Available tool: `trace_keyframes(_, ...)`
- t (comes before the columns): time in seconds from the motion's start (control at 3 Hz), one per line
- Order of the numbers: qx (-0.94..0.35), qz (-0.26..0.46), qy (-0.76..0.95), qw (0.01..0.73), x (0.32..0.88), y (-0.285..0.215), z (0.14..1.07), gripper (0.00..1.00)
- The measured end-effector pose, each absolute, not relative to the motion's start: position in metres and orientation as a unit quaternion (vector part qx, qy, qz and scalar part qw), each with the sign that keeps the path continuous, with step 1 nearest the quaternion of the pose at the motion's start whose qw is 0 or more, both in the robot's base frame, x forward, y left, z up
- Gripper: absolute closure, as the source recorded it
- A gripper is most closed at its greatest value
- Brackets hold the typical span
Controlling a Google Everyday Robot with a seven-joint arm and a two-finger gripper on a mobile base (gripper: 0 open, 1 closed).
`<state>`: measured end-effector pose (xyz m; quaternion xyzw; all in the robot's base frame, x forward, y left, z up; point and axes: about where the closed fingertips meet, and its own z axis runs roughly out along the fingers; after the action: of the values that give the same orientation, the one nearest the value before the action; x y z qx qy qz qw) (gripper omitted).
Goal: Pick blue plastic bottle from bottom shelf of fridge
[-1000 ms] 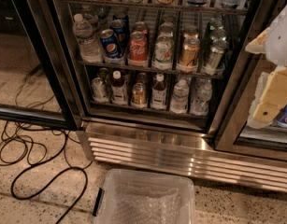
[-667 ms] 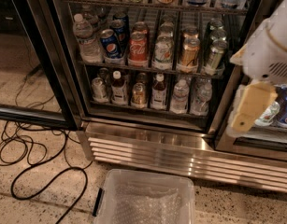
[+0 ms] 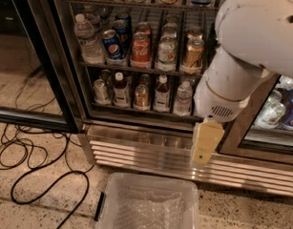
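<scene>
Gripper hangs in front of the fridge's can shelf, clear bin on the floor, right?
No. The camera view shows the gripper lower, in front of the fridge's ribbed steel base, under the bottom shelf; the clear bin is on the floor.

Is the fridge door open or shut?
Open: the fridge's glass door stands swung out left, racks exposed. The gripper hangs low before the steel base.

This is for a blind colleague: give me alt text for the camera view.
A white robot arm fills the right side, its tan gripper hanging in front of the ribbed steel base of a drinks fridge, just below the bottom shelf and its row of small bottles and cans. A clear bin sits on the floor near black cables.
</scene>
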<state>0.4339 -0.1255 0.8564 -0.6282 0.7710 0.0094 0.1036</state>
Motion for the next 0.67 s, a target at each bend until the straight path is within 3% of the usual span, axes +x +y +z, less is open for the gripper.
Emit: trace_keyframes(0.67, -0.631, 0.012, 0.77, 0.092, 0.428, -0.11, 0.83, 0.0)
